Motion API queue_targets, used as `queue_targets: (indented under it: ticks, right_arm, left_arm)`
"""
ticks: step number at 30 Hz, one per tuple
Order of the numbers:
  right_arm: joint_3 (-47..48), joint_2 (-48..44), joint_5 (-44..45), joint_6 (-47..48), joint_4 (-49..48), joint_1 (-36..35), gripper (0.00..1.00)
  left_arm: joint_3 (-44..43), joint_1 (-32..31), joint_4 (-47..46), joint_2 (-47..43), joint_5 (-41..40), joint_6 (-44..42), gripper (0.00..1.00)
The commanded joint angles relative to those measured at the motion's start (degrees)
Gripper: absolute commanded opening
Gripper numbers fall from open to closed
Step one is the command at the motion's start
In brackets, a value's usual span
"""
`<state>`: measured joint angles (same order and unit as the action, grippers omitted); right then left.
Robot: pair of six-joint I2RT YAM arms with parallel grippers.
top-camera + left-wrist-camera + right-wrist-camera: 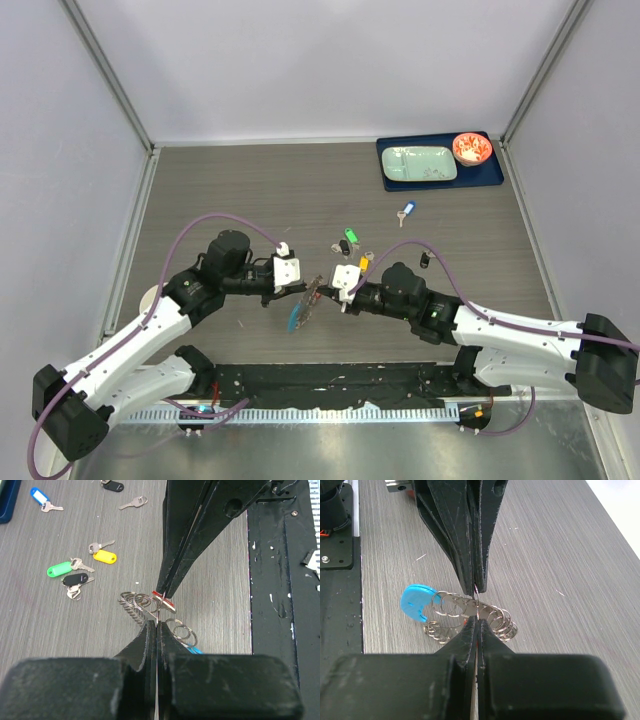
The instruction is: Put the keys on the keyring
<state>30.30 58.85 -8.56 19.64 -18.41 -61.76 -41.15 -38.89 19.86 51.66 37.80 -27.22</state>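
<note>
The keyring (470, 611) (a cluster of small silvery rings with a blue crescent (416, 602)) sits at the centre of the top view, pinched in the closed jaws of the left gripper (156, 624). The right gripper (477, 622) meets it tip to tip, jaws shut on a red key (160, 595). The other keys (75, 570), green, yellow, black and blue, lie on the table (250, 190), upper left in the left wrist view.

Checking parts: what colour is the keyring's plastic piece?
Plastic piece is bright blue; right wrist view.
</note>
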Motion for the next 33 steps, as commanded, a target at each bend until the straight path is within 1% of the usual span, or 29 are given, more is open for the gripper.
queue_targets:
  ticks: [1, 25, 33]
  right_arm:
    - [0.37, -0.84, 1.0, 0.84, -3.47, -0.38, 0.01]
    - [1.16, -0.23, 0.3, 1.54, -2.86, -0.47, 0.01]
    - [1.86, 0.56, -0.06, 2.07, -2.33, -1.0, 0.01]
  left_arm:
    - [-0.43, -0.22, -2.72, 0.28, 1.75, 0.5, 0.0]
    - [-0.51, -0.22, -2.72, 0.55, 2.54, 0.59, 0.0]
    - [-0.6, -0.22, -3.86, 0.9, 3.33, 2.26, 0.0]
